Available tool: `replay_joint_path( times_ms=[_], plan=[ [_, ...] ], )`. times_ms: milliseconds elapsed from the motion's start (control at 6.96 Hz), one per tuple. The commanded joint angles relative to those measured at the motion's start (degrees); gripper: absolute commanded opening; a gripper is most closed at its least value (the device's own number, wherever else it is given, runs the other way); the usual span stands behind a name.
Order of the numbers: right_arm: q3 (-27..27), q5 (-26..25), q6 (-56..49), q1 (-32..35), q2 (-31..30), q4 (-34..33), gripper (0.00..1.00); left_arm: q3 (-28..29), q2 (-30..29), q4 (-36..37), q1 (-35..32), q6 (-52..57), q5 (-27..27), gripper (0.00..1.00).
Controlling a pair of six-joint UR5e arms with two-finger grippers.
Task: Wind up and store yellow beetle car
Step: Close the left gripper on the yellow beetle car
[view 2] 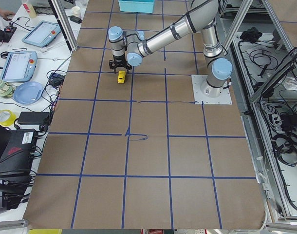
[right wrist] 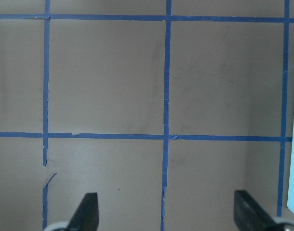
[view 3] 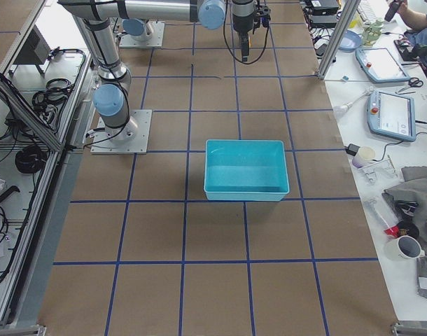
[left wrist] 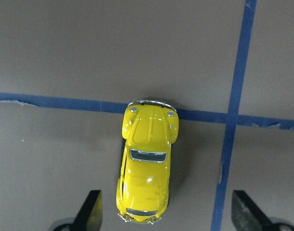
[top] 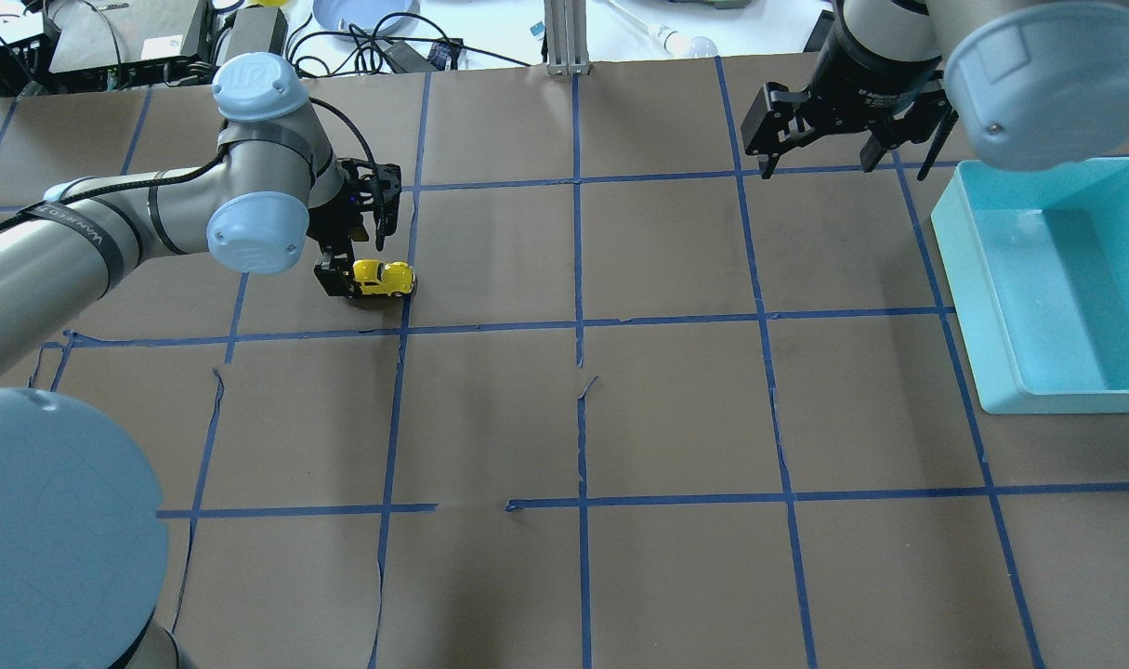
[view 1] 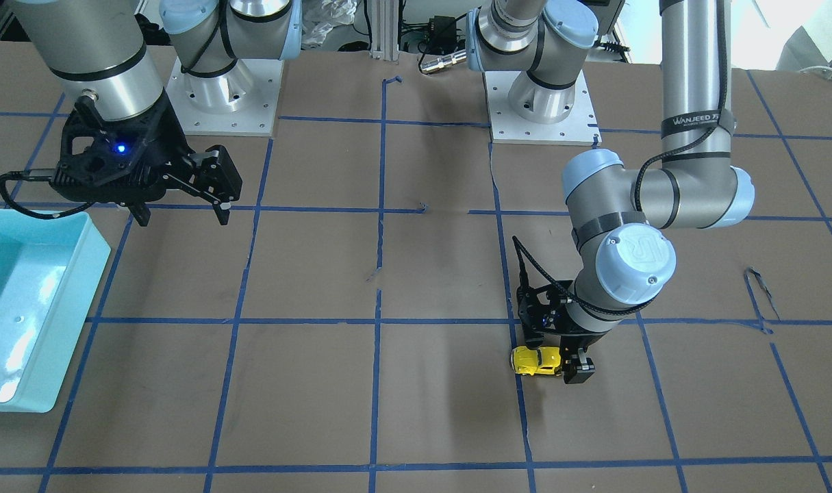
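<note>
The yellow beetle car point(left wrist: 146, 166), a tiny glossy toy with a rounded body, dark windows and silvery bumpers, stood on its wheels on the brown paper-covered table point(top: 676, 400), its nose over a line of the blue tape grid. The left gripper point(left wrist: 166, 216) hung low over it with the fingers spread apart. The rear of the car sat between them, close beside one finger and clear of the other, so nothing was clamped. The right gripper point(view 1: 183, 213) was likewise spread and empty, raised near the light-blue plastic bin point(top: 954, 242), which held nothing visible. Judged from this layout, the task was at an early stage. The car was not grasped, no sign showed whether its spring had been wound, and it stood well apart from the bin, so grasping, carrying and storing were all yet to be done. The left wrist view alone showed the gaps between fingers and car. In the front-facing view the wrist joint hid much of that gripper. The overhead and front-facing views showed the car, both grippers and the bin together, and thus the span to be crossed. The right wrist view showed only taped table and a sliver of the bin at its edge. In the exterior right view the car could not be made out.
</note>
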Motion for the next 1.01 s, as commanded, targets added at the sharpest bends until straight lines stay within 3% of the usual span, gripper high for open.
replay_joint_path(
  times_ms=[0,718,862],
  plan=[
    [0.0,0.0,0.0,0.0,0.0,0.0,1.0,-0.2,-0.9,2.4,-0.1,1.3,-0.1,0.87],
    [0.0,0.1,0.1,0.0,0.2,-0.2,1.0,-0.8,-2.0,3.0,0.0,-2.4,-3.1,0.87],
    [-0.1,0.1,0.0,0.1,0.3,-0.3,1.0,-0.7,-2.0,3.4,0.1,-2.4,-3.1,0.83]
  ],
)
